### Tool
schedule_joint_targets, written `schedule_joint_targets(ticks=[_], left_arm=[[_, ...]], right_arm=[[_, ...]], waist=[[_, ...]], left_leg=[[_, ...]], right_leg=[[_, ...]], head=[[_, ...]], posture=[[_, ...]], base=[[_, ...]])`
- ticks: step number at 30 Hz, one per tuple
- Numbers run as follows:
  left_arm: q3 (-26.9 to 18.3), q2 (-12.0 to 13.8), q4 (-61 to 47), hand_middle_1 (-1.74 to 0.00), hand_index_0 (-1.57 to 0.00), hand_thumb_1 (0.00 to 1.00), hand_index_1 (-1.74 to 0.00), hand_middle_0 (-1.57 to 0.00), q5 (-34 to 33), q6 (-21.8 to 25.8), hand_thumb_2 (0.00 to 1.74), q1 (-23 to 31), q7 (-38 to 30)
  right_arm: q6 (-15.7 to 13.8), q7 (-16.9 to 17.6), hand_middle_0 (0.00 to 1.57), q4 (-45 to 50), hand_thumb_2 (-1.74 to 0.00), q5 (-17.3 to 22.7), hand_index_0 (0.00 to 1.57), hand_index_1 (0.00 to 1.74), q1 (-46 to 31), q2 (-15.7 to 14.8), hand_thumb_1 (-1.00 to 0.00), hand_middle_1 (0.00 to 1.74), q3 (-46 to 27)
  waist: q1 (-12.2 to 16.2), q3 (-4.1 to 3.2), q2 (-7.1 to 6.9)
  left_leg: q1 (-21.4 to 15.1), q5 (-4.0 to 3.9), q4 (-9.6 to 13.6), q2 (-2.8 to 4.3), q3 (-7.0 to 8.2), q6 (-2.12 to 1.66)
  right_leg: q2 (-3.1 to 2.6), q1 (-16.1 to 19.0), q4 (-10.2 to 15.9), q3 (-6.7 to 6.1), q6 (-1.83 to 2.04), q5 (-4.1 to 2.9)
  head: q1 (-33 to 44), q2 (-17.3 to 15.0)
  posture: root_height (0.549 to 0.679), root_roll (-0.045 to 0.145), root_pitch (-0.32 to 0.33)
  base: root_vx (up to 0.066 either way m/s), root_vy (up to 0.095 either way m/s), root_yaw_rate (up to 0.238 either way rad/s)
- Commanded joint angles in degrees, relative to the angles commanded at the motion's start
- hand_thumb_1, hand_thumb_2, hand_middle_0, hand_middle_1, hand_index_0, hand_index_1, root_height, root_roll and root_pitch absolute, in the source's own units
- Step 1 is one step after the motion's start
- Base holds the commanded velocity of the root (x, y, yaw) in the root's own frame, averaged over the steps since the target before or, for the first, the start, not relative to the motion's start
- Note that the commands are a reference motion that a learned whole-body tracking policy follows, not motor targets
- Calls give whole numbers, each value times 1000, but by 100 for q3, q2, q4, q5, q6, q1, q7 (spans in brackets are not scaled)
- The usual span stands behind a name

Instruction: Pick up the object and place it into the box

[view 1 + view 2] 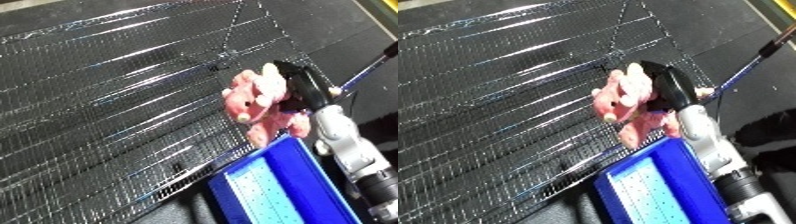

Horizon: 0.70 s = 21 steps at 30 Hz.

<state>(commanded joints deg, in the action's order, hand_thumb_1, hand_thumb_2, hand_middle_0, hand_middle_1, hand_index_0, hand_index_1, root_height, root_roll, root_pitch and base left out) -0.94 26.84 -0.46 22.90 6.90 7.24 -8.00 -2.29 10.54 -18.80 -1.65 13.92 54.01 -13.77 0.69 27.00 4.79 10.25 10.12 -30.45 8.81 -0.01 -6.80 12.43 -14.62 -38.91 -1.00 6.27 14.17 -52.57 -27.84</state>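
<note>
**Pink toy held at the bin's far rim**

Nearest the camera, at the lower edge, stands one blue bin (293, 192). Its rim and walls are bright blue; the inside shows a pale floor with fine dots. Nothing can be seen lying in it, though only part of the inside is in view.

Just right of the bin runs the white and silver right forearm (351, 147), coming up from the lower right corner. At its end is the black right hand (302, 85), its fingers curled round one pink toy (259, 102). The toy is soft-looking, with pale knobs or feet on it, and what sort of figure it is cannot be told. It hangs in the hand's hold on the hand's left side, its lower part just above or at the bin's far rim; whether it touches the rim cannot be told. The toy is not inside the bin.

Behind the bin and under the toy spreads one see-through rack of shiny wire mesh over the dark floor, with streaks of glare. It fills most of the view.

Farther right, past the hand, a thin rod (749, 62) slants up toward the upper right edge, over dark floor.
</note>
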Motion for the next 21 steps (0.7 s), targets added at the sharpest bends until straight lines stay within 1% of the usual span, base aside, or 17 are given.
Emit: schedule_joint_targets(ticks=[5, 10, 13, 16, 18, 21], left_arm=[[-69, -78, -34, -1740, -1570, 1000, -1740, -1570, -37, -2, 1740, 17, -32], [-162, -156, -40, -1740, -1570, 1000, -1740, -1570, -87, -16, 1740, 37, -85], [-170, -207, -44, -1740, -1570, 1000, -1740, -1570, -98, -20, 1740, 63, -79], [-145, -249, -40, -1740, -1570, 1000, -1740, -1570, -109, -16, 1740, 72, -70], [-140, -264, -40, -1740, -1570, 1000, -1740, -1570, -137, -13, 1740, 71, -75], [-147, -278, -43, -1740, -1570, 1000, -1740, -1570, -175, -3, 1740, 66, -79]], right_arm=[[-167, 225, 1570, 350, -1740, 394, 1570, 1740, -664, -510, -1000, 1740, -772], [-389, 401, 1570, 473, -1740, 914, 1570, 1740, -1163, -1098, -1000, 1740, -1391], [-553, 485, 1570, 396, -1740, 1339, 1570, 1740, -1322, -1404, -1000, 1740, -1658], [-756, 538, 1570, 257, -1740, 1875, 1570, 1740, -1381, -1715, -1000, 1740, -1844], [-883, 576, 1413, 154, -1566, 2195, 1413, 1566, -1421, -1899, -900, 1566, -1960], [-1007, 618, 1178, 8, -1305, 2489, 1178, 1305, -1484, -2076, -750, 1305, -2094]], waist=[[112, -30, -10], [248, -69, 1], [320, -91, 17], [392, -106, 40], [436, -118, 54], [482, -136, 67]], left_leg=[[-80, 40, -3, 20, 52, 8], [-152, 99, -38, 29, 109, 17], [-180, 133, -70, 33, 137, 18], [-205, 152, -87, 37, 168, 13], [-225, 162, -85, 40, 190, 10], [-251, 171, -73, 41, 218, 11]], right_leg=[[0, 66, 28, -21, 9, -6], [-8, 124, 50, -56, 3, 1], [-14, 154, 71, -84, -2, 3], [-10, 176, 95, -105, -6, -3], [-7, 181, 108, -116, -7, -7], [-8, 187, 129, -130, -10, -16]], head=[[-312, 6], [-553, -24], [-615, -108], [-604, -117], [-579, -117], [-530, -87]], posture=[[644, 54, -133], [644, 55, -139], [645, 56, -142], [645, 57, -144], [645, 58, -144], [645, 58, -144]], base=[[4, 17, -66], [8, 17, -80], [10, 20, -88], [2, 19, -83], [-3, 19, -78], [-3, 12, -62]])
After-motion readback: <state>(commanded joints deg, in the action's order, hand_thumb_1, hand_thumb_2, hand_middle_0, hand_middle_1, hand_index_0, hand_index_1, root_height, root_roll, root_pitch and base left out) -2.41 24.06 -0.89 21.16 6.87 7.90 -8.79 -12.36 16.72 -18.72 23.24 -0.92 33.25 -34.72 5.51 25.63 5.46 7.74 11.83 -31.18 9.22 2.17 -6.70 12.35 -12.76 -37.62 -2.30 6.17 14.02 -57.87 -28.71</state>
